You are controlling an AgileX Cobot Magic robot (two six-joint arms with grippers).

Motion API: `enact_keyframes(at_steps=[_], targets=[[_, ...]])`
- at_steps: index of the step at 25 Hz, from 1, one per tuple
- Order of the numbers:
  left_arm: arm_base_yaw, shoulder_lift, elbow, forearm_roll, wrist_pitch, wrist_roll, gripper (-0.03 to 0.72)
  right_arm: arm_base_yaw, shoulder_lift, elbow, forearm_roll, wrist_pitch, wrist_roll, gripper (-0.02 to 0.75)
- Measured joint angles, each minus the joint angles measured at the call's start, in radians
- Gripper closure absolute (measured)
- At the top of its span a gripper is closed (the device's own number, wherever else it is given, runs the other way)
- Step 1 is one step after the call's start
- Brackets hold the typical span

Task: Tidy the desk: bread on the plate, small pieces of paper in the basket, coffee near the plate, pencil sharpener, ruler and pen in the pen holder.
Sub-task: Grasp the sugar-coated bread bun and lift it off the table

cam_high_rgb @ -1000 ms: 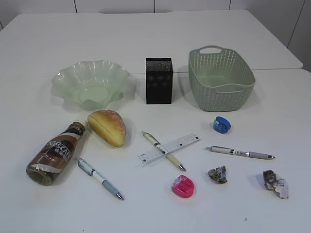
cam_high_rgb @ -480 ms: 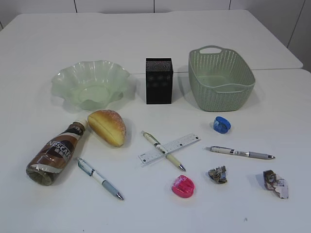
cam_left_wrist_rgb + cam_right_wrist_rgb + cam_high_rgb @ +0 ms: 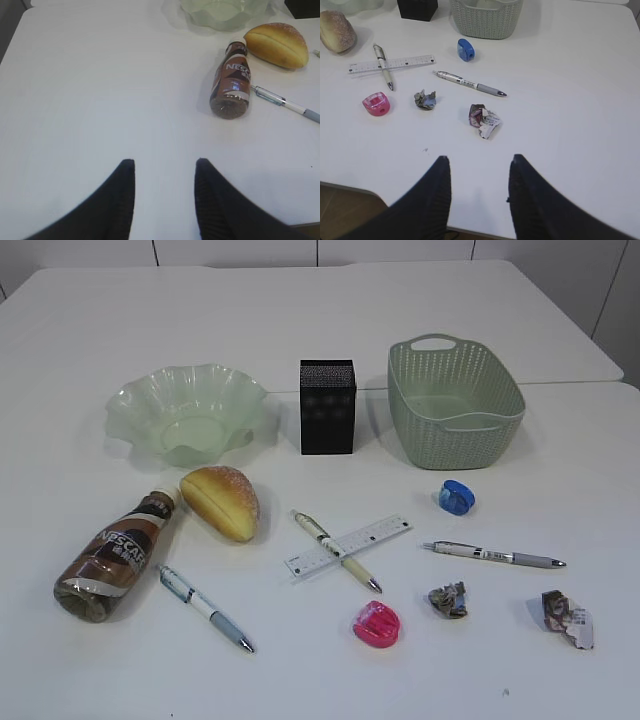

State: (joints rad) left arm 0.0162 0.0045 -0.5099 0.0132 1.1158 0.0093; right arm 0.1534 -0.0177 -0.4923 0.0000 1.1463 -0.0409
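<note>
The bread (image 3: 220, 502) lies on the desk (image 3: 300, 320) in front of the wavy green plate (image 3: 130, 400). The coffee (image 3: 115, 555) lies on its side to its left. One pen (image 3: 335, 550) crosses the clear ruler (image 3: 385, 532); two more pens (image 3: 205, 608) (image 3: 492, 556) lie apart. A blue pencil sharpener (image 3: 456, 497) and a pink one (image 3: 376, 624) sit near two paper wads (image 3: 448, 600) (image 3: 567, 619). The pen holder (image 3: 327, 407) and basket (image 3: 500, 390) stand behind. My left gripper (image 3: 164, 162) is open over bare desk, short of the coffee (image 3: 231, 82). My right gripper (image 3: 479, 159) is open, short of a paper wad (image 3: 483, 120).
A second white table (image 3: 560, 350) adjoins at the back. The desk's near edge (image 3: 350, 186) shows below my right gripper. Neither arm appears in the exterior view.
</note>
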Motion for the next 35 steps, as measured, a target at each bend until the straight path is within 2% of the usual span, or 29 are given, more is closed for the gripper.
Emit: enact_keyframes(at_steps=[35], targets=[[0.000, 0.000, 0.000, -0.003, 0.000, 0.000, 0.413, 0.000, 0.000, 0.000, 0.000, 0.000, 0.000, 0.421]])
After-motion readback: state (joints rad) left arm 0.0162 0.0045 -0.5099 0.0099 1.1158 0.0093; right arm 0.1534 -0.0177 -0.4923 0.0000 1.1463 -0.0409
